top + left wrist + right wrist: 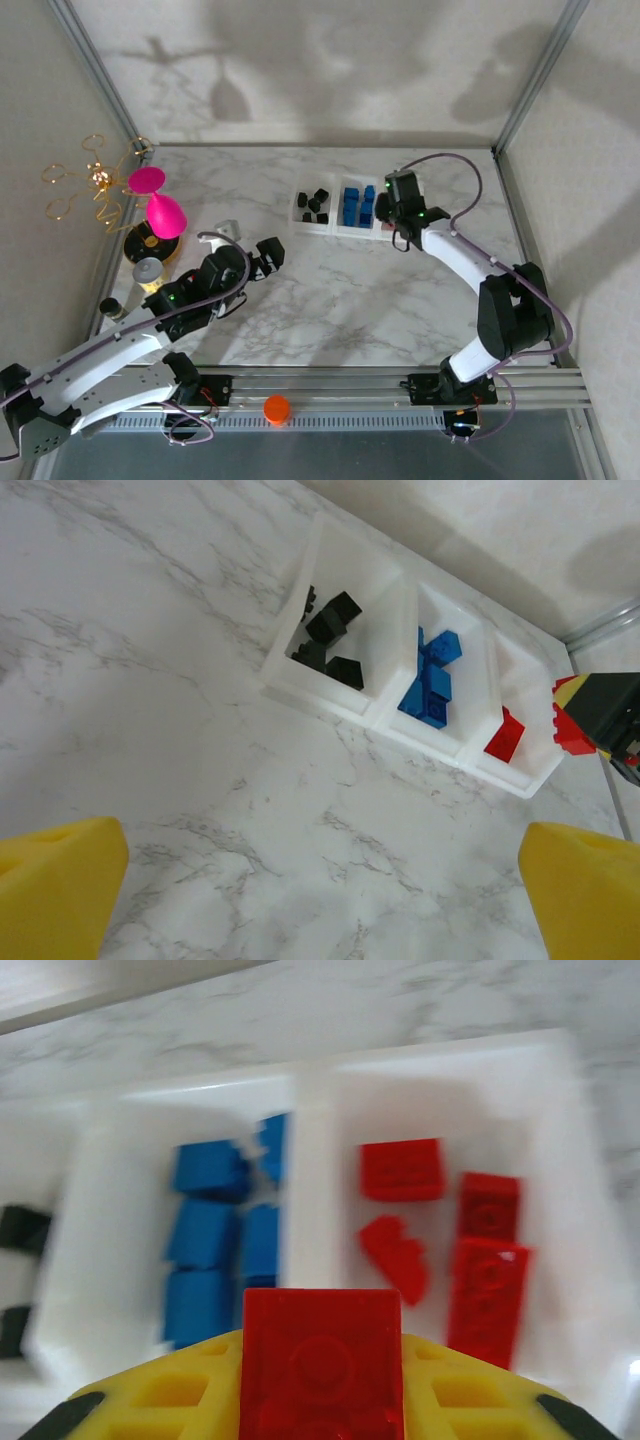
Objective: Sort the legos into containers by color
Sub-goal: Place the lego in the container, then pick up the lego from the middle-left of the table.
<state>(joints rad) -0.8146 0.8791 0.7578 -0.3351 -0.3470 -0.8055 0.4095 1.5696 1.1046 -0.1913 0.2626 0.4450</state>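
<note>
Right gripper [322, 1395] hovering over the right-hand tray [450, 1055], gripping a red brick [322, 1345]

It's pinching that brick tight between its yellow fingers [170, 1395], hollow underside facing the wrist camera. The brick is looking squarish, so I can't call its long axis. Four more red bricks [485, 1290] are lying in the tray below, two lengthwise toward the camera. Blue bricks [205, 1225] are sitting in the middle tray [420, 738] and black bricks [335, 620] in the left tray [315, 695]. The left gripper [320, 890] is hanging wide open with nothing in it, over the marble table [150, 680], near the trays.
</note>
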